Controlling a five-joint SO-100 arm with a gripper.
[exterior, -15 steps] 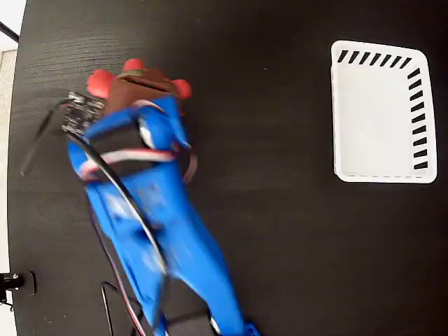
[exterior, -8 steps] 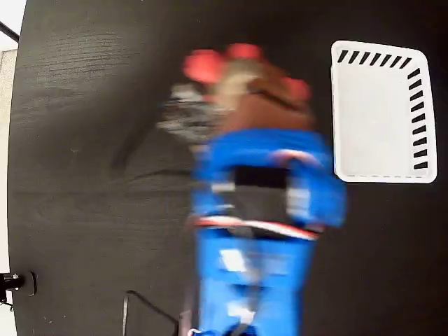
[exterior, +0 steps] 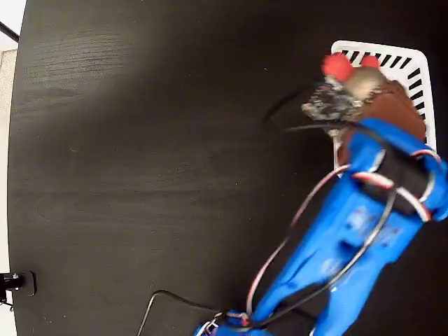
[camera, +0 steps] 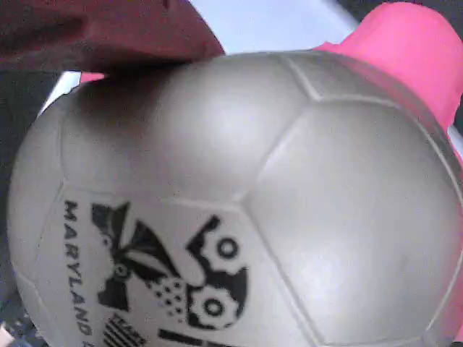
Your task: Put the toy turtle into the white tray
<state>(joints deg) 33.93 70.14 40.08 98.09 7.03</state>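
In the fixed view the toy turtle hangs over the top left part of the white tray, with its red legs pointing up and left. My gripper is shut on it, and the dark brown fingers wrap its shell from the right. The turtle and the brown fingers hide most of the tray's floor. In the wrist view the turtle's shiny grey-gold shell, printed with a black mark, fills the frame. A pink leg shows at the top right, a brown finger presses the shell at the top left, and a strip of the white tray shows behind.
The black table stretches across the left and middle of the fixed view. Cables trail from the arm toward the bottom edge. A small circuit board on the wrist juts out left of the tray. A black clamp sits at the table's left edge.
The arm has swung from the table's upper left across to the right, carrying the turtle, which now hangs over the tray.
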